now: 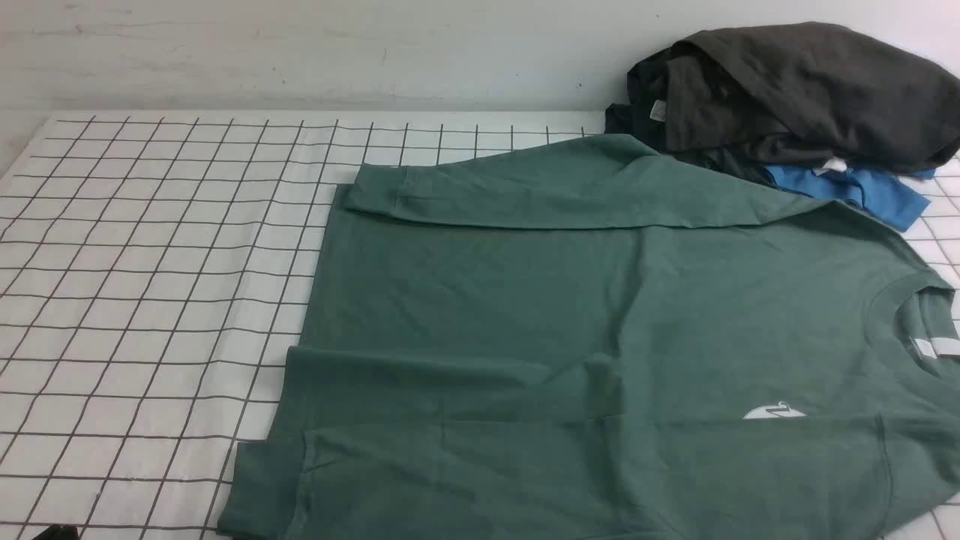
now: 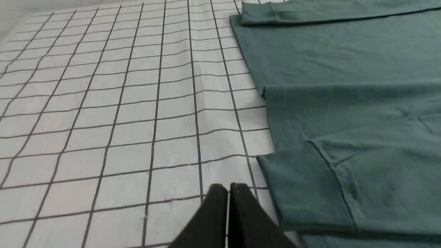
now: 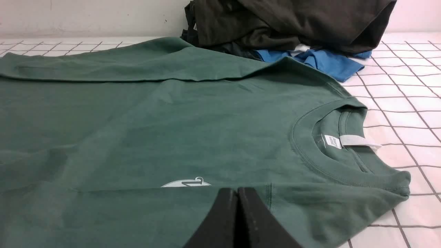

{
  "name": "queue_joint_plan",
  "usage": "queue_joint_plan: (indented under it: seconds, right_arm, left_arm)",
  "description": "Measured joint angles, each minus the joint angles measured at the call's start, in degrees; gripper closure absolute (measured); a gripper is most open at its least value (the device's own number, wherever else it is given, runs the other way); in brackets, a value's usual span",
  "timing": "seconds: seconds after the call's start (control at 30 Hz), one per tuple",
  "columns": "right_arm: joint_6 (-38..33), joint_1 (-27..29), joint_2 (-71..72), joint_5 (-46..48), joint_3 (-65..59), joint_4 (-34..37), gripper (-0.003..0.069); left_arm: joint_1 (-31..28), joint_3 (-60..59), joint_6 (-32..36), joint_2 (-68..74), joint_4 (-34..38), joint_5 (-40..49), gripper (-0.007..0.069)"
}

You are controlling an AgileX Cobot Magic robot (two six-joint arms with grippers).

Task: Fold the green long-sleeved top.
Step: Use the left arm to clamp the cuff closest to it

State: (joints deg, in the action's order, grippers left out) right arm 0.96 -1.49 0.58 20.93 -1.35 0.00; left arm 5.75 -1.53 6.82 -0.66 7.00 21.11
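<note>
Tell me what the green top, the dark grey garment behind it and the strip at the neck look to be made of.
Green top: soft matte knit, probably cotton or a blend, judging by its smooth drape and ribbed collar.
Dark grey garment: matte woven or knit cloth, unclear which; it bunches in thick folds.
Neck strip: white fabric tape, perhaps satiny, flat and narrow.

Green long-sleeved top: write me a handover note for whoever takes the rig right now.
Left hand: shut, nothing in it.
Right hand: shut, nothing in it.
Green long-sleeved top: spread on the grid-patterned cloth, neckline toward the robot's right; dark grey garment and blue garment lie beyond it.
Done: both sleeves lie folded in over the body, the near one partly covering the white logo.
Left: fold the body itself.
</note>
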Motion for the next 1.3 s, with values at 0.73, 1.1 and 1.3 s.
queue_joint_plan:
  seconds: [0.73,1.1,1.3]
  right_arm:
    - [0.0,0.0,0.0,0.0,0.0,0.0,0.0673]
    - [0.0,0.0,0.0,0.0,0.0,0.0,0.0673]
    - [0.0,0.0,0.0,-3.7,-0.2,0.0,0.0673]
  left_arm:
    - [0.0,0.0,0.0,0.0,-0.1,-0.1,0.0631]
    - [0.0,0.0,0.2,0.0,-0.1,-0.3,0.0631]
    - [0.0,-0.1,0.2,0.0,-0.1,-3.3,0.0631]
